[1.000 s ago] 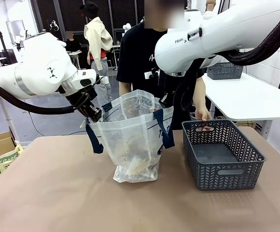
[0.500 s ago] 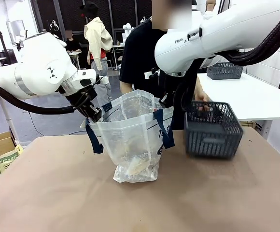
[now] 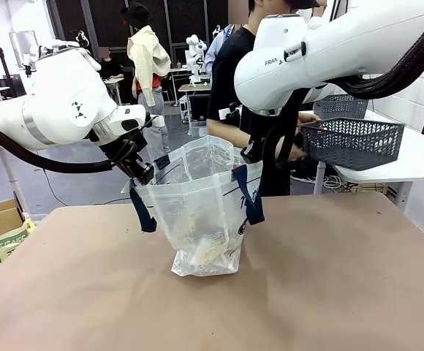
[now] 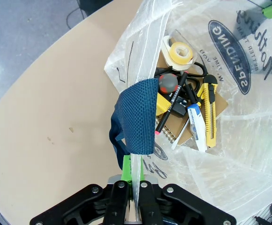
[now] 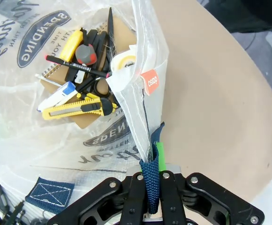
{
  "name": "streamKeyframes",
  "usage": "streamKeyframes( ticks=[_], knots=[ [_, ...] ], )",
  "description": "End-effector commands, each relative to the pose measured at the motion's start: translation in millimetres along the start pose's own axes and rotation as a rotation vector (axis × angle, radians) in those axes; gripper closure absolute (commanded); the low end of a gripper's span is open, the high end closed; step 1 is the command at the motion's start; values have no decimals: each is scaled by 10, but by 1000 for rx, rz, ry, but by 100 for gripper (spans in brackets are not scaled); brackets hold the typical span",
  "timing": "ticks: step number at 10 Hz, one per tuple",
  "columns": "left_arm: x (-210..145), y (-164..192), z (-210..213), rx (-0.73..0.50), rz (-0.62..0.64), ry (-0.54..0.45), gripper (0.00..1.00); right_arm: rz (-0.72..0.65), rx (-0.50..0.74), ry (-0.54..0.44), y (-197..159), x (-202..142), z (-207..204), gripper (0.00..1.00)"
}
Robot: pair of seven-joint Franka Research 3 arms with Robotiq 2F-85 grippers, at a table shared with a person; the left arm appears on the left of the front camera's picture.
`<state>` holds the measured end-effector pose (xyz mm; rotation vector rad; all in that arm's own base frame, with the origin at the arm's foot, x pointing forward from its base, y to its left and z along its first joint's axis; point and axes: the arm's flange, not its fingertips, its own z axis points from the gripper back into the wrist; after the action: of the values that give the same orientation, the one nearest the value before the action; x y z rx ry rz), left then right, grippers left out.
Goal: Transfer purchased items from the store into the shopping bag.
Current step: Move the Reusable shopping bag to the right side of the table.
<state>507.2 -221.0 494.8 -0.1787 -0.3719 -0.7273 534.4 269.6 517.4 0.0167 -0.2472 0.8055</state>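
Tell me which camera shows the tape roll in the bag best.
Left wrist view: the tape roll sits unobstructed among the items. In the right wrist view the shopping bag's fold hides part; front view, indistinct.

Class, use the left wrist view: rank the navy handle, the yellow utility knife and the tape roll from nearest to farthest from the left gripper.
1. The navy handle, on the shopping bag rim just above the left gripper.
2. The yellow utility knife, inside the bag, off to the right.
3. The tape roll, inside the bag, at the far top.
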Motion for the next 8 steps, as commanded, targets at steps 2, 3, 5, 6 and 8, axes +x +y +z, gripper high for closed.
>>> streamKeyframes(
  ticks=[2, 3, 5, 6, 8],
  knots=[
    [0, 9, 12, 2, 7, -5, 100, -2, 0, 1, -8, -8, -6, 100],
    [0, 9, 12, 2, 7, -5, 100, -2, 0, 1, -8, -8, -6, 100],
    [0, 9, 12, 2, 7, -5, 100, -2, 0, 1, -8, -8, -6, 100],
    [0, 9, 12, 2, 7, -5, 100, -2, 0, 1, -8, -8, -6, 100],
    [0, 0, 0, 0, 0, 0, 100, 0, 0, 0, 0, 0, 0, 100]
  ],
)
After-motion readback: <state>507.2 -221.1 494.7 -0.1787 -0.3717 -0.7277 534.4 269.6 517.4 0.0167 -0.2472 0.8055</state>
